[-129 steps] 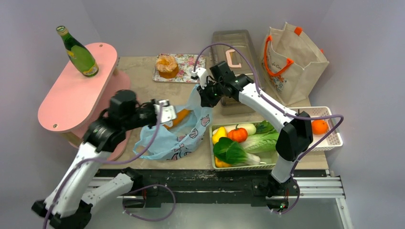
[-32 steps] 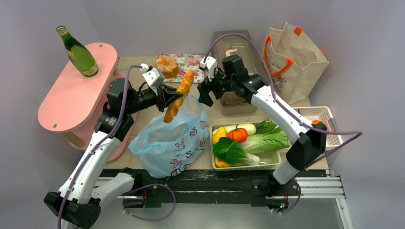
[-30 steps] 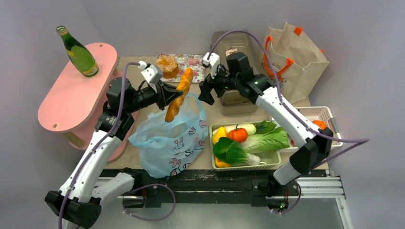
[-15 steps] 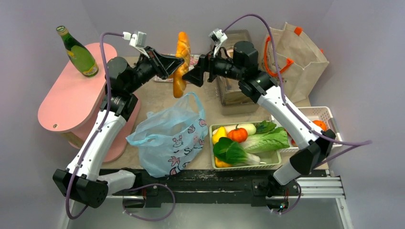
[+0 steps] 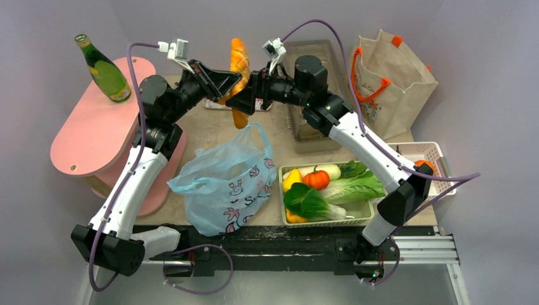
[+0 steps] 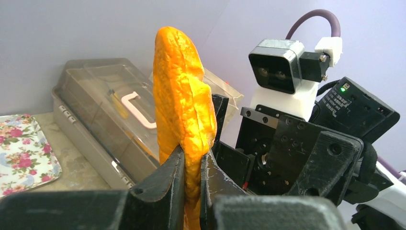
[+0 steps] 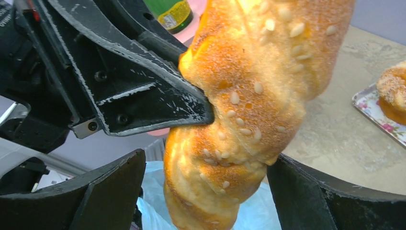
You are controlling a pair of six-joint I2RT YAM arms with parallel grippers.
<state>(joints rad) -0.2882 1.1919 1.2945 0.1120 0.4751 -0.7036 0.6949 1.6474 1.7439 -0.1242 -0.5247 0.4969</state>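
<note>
Clamping bread loaf [image 6: 182,86] — left end effector [image 6: 193,160]; right end effector [image 7: 206,160] wide open — straddling it.

Bread [image 5: 238,58] lifted from bag [image 5: 222,184]; right pincer [image 5: 246,100] now straddling it.

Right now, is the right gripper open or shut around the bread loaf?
Open: the right gripper has fingers spread wide either side of the bread loaf, not squeezing it. The left gripper is clamped on it.
</note>
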